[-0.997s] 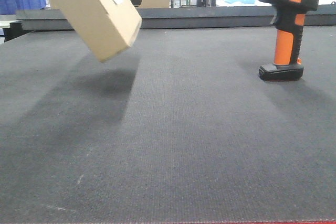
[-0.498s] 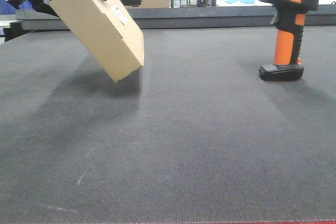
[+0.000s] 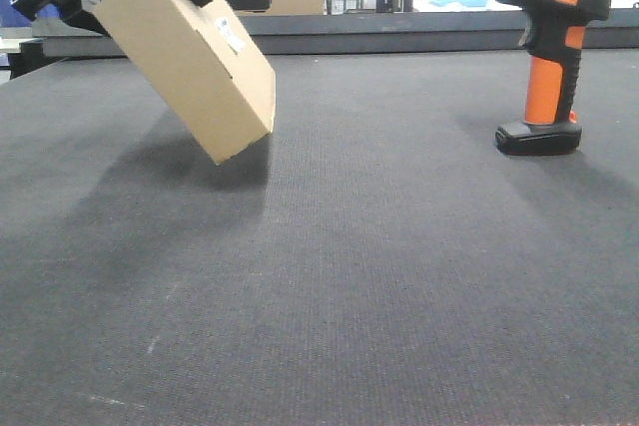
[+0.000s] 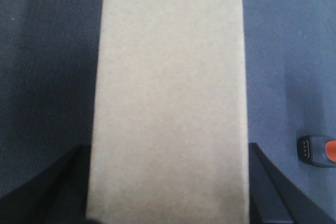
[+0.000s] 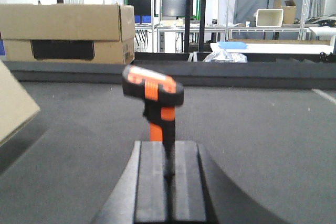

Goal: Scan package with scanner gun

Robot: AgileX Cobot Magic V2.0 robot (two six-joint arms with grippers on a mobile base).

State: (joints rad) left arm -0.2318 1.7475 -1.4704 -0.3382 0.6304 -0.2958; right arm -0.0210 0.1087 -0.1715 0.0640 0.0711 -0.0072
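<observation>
At the left rear of the dark woven surface point(image 3: 399, 276), my left gripper point(image 4: 167, 153) is clamped on the package point(image 3: 195, 67), one black finger on each long side. The package hangs tilted, its upper end toward the left and its lower corner down close to the surface; I cannot tell whether that corner touches. Its small white barcode label point(image 3: 230, 35) sits on a face turned toward me, near the gripped end. Well apart, at the right rear, the scanner gun point(image 3: 547, 57) stands upright on its flat black base, orange handle vertical, head pointing left, with nothing holding it. My right gripper point(image 5: 168, 182) is low over the surface, its two pads pressed together with nothing between them, and the scanner gun stands well beyond its tips. Large cardboard boxes point(image 5: 68, 32) with a dark panel stand behind the surface's far edge.
</observation>
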